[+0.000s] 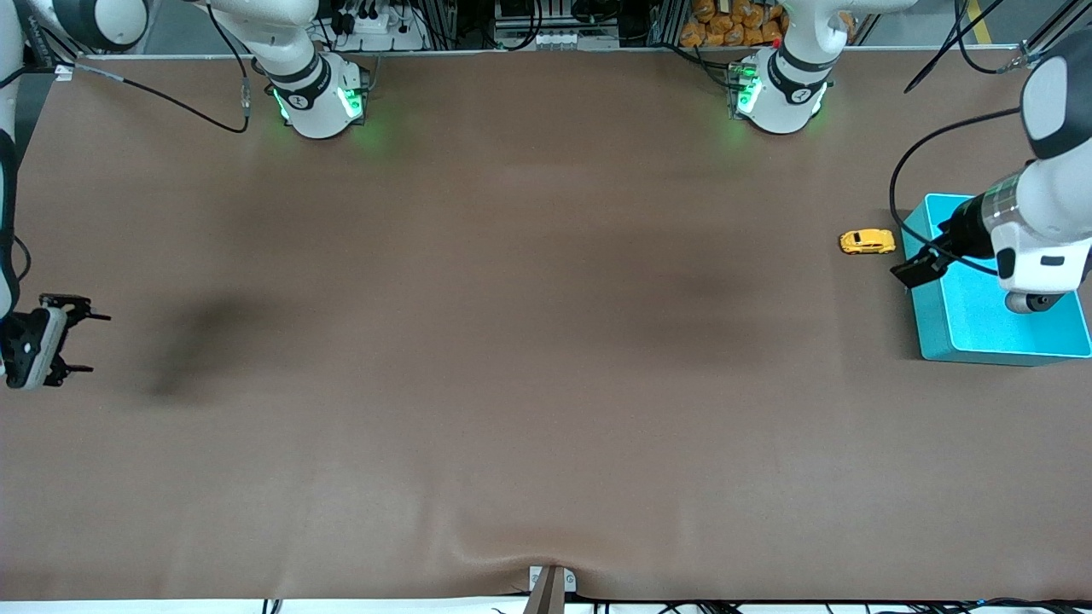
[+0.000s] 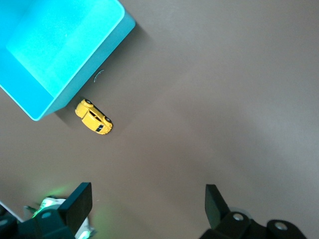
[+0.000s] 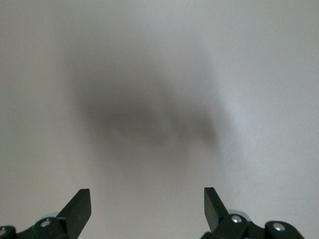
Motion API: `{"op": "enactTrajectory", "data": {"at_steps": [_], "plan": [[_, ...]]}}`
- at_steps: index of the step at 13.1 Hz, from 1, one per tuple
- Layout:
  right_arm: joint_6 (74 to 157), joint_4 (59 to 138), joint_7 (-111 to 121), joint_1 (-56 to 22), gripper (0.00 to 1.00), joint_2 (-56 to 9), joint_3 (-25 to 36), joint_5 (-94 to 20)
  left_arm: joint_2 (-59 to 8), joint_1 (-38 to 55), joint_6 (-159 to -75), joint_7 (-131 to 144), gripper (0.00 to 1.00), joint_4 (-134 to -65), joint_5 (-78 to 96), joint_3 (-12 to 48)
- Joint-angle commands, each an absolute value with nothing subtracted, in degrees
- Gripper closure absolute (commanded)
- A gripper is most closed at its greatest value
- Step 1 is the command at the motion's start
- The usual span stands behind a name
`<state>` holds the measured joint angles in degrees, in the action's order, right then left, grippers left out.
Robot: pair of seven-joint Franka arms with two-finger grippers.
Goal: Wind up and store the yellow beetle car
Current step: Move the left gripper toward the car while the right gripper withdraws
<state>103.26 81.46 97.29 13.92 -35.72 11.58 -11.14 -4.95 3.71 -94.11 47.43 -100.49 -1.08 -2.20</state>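
The yellow beetle car (image 1: 868,242) stands on its wheels on the brown table, right beside the turquoise bin (image 1: 981,351) at the left arm's end. In the left wrist view the car (image 2: 93,117) sits close to a corner of the bin (image 2: 84,74), which holds nothing that I can see. My left gripper (image 1: 930,251) hangs open over the bin's edge beside the car, with nothing between its fingers (image 2: 149,204). My right gripper (image 1: 98,343) moves open over bare table at the right arm's end, holding nothing (image 3: 147,206).
The two arm bases (image 1: 320,102) (image 1: 776,98) stand with green lights along the table's edge farthest from the front camera. A black cable (image 1: 171,102) lies near the right arm's base. The brown table top (image 1: 546,341) stretches wide between the arms.
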Motion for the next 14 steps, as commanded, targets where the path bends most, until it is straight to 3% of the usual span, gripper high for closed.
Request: {"op": "enactTrajectory", "data": {"at_steps": [1,8,14], "plan": [[101.25,81.56,85.48,9.42,0.0,-32.09,11.95,-12.48,-3.78,1.5,-98.78,50.97,0.0,-106.77,-0.88,-1.85],[98.7,81.21,50.32,-1.04,0.0,-25.5,11.95,-12.39,-3.78,-1.93,-110.28,63.43,0.0,-121.97,-5.54,-1.85],[97.12,79.28,39.47,-2.72,0.0,-24.79,12.3,-11.51,-3.87,-8.6,-123.9,68.03,0.0,-131.9,-5.54,-1.85]]}}
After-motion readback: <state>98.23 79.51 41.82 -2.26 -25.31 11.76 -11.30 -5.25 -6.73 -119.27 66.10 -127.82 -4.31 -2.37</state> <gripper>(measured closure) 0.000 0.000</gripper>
